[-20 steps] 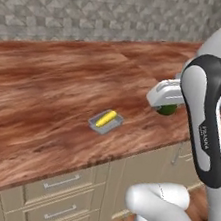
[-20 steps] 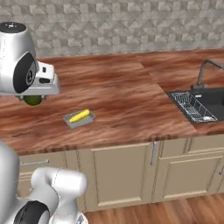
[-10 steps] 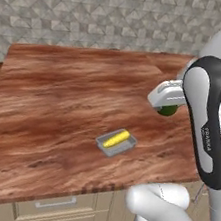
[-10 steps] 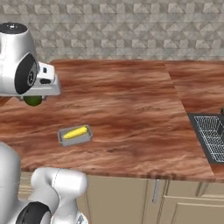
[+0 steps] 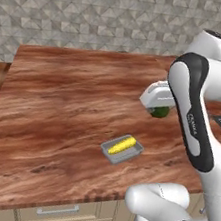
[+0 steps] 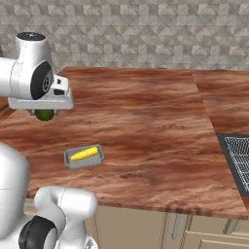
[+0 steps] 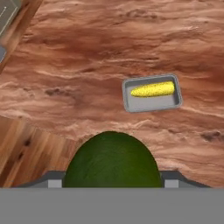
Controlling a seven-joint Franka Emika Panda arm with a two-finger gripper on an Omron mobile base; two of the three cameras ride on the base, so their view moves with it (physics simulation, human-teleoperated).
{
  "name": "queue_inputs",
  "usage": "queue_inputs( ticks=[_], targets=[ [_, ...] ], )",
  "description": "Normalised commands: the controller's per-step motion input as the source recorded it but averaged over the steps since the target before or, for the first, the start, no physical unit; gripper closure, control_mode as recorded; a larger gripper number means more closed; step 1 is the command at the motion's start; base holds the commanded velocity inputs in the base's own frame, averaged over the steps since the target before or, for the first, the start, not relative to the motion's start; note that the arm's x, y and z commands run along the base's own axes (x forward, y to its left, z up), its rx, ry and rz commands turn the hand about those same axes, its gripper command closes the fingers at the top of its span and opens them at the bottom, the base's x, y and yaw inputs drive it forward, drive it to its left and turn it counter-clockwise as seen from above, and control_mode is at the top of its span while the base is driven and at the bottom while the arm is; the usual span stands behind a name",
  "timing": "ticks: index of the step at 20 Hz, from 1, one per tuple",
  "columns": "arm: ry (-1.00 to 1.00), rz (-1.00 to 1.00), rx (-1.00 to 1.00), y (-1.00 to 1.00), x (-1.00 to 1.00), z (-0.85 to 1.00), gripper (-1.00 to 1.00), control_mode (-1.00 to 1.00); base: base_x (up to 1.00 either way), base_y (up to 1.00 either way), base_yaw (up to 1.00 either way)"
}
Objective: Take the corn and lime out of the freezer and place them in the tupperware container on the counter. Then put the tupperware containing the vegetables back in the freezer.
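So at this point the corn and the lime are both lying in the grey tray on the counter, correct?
Not quite. The corn lies in the grey tray on the counter, but the lime is not there: the hand view shows it between the fingers, held above the counter, apart from the tray.

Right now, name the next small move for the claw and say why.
Probably carry the small dark green round lime across until it hangs over the shallow grey rectangular tray, then lower. The claw grips the lime high above the reddish-brown wood-grain counter, off to the tray's side, and the yellow corn cob already lies inside.
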Motion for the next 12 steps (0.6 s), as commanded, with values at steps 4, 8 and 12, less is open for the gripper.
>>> queue_inputs(
  ticks=[4,8,12],
  targets=[
    [0.23,-0.02,-0.04,-0.01,0.92,-1.0,1.0,-1.0,0.0,0.0,0.0],
    [0.08,-0.04,-0.06,0.0,0.65,-1.0,1.0,-1.0,0.0,0.0,0.0],
    [0.0,-0.01,-0.03,0.0,0.42,-1.0,1.0,-1.0,0.0,0.0,0.0]
  ],
)
